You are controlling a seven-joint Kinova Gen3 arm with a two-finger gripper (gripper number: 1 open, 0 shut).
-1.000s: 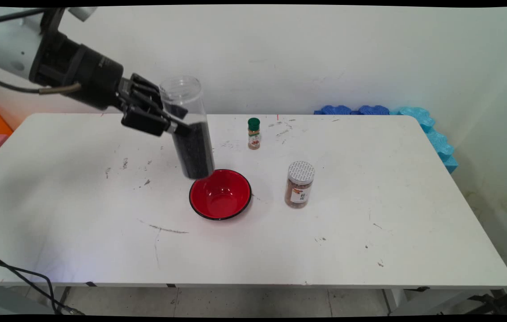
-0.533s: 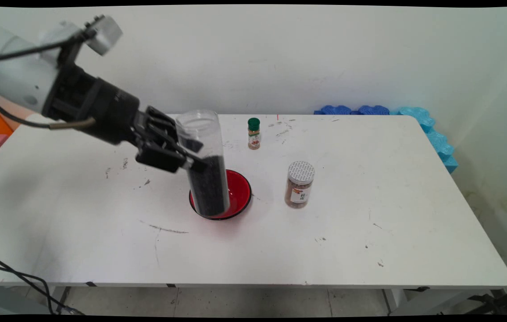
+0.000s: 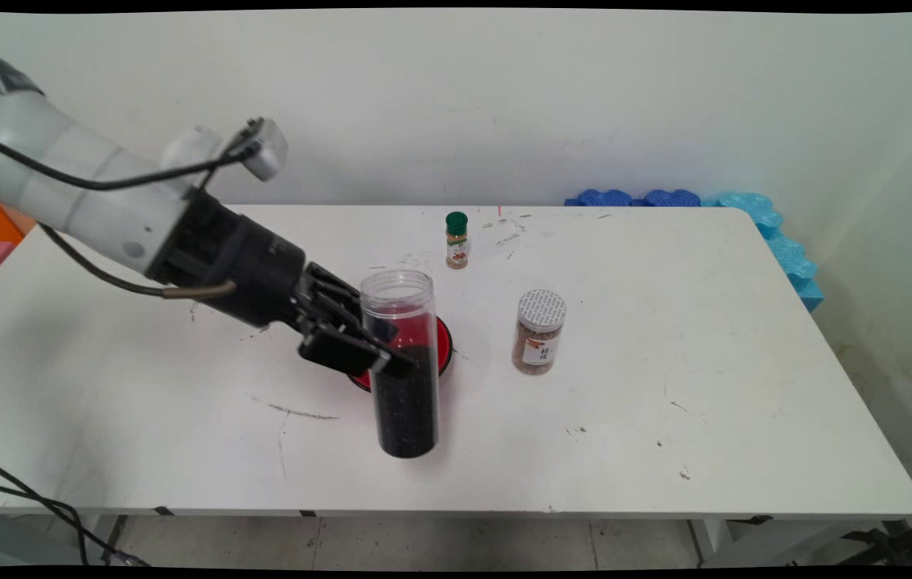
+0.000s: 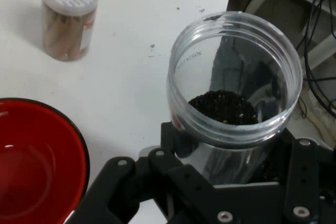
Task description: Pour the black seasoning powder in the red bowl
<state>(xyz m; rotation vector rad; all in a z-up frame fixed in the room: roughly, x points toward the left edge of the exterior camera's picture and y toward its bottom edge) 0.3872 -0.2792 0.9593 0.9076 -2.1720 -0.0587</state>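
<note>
**Open jar of dark grains held just in front of the red bowl**

From where I stand, the gripper (image 3: 380, 362) has its fingers (image 3: 343, 354) closed around a tall clear jar (image 3: 401, 366), holding it about halfway up. The jar has no lid and stands roughly upright; dark grains (image 4: 223, 106) fill its lower half. Its base looks to be at or just above the white surface (image 3: 665, 402), on the near side of the red bowl (image 3: 441, 342), which it partly hides.

The hand view shows the bowl (image 4: 37, 166) bare inside, with no grains in it, and the jar's contents settled well below its mouth.

Further right stands a jar with a patterned grey lid (image 3: 540, 331); towards the wall, a small green-capped spice bottle (image 3: 456, 240). Neither is touched.
</note>
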